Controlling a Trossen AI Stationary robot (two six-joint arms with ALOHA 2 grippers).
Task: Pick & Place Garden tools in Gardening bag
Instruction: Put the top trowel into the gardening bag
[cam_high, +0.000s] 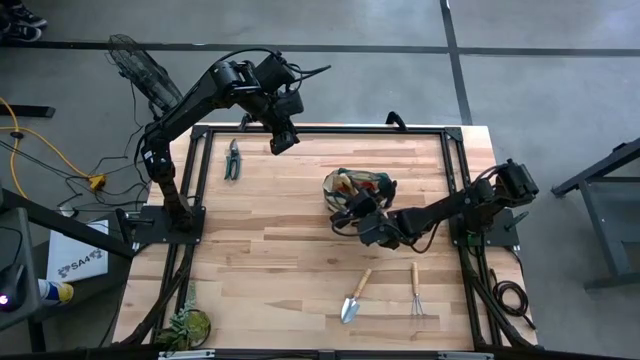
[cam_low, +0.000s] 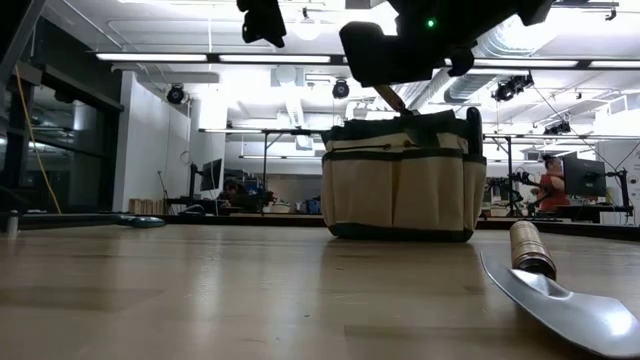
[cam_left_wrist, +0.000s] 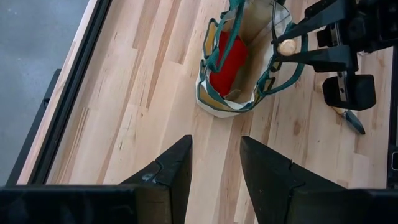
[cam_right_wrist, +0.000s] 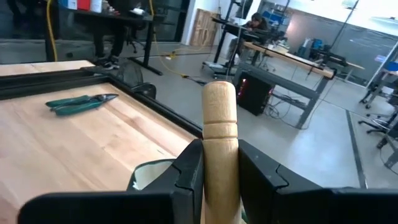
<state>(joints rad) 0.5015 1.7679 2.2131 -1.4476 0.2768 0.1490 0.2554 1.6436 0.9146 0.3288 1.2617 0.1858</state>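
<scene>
The right gripper (cam_right_wrist: 219, 163) pinched a wooden-handled tool (cam_right_wrist: 219, 134) by its handle, directly over the open mouth of the gardening bag (cam_high: 358, 190), which sat right of table centre. What kind of head the tool had could not be told. A red cloth piece (cam_left_wrist: 227, 55) already lay inside the bag. The left gripper (cam_left_wrist: 216, 163) hovered with fingers spread and nothing between them, over the far edge of the table at about 11 o'clock from the bag.

Risks, as judged:
- The bag was soft. A tool lowered off-centre could catch the green trim or a loop handle (cam_left_wrist: 287, 78) and tip the bag or fold its rim inward.
- A release from too high could let the tool bounce out or land on the rim.
- The right arm stood close over the bag; a sideways withdrawal could drag it.

Remaining items: pruners (cam_high: 232, 160) at 9 o'clock from the bag; a trowel (cam_high: 354, 298) and hand rake (cam_high: 417, 292) at about 6 and 5 o'clock. A leafy plant (cam_high: 188, 324) sat at the near left corner, well apart. Nothing lay between the bag and these tools.
</scene>
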